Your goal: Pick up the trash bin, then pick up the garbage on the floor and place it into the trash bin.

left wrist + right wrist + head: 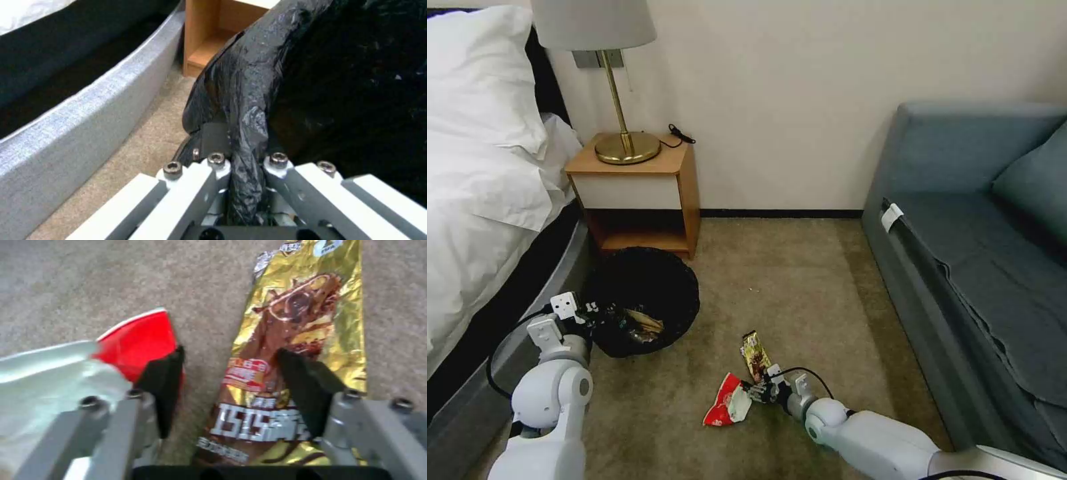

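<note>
The trash bin [647,293], lined with a crinkled black bag, stands on the carpet in front of the nightstand. My left gripper [591,313] is shut on its near rim; the left wrist view shows the bag-covered rim [249,83] pinched in that gripper [242,136]. Some garbage [642,324] lies inside the bin. On the floor lie a red-and-white wrapper [726,401] [135,340] and a gold-brown snack wrapper [754,355] [307,316]. My right gripper [757,391] [231,373] hangs open low over them, one finger at the red wrapper's edge, the other over the gold one.
A wooden nightstand [647,190] with a brass lamp [626,145] stands against the wall behind the bin. The bed [480,200] runs along the left and a grey-blue sofa [980,253] along the right. Open carpet [787,280] lies between them.
</note>
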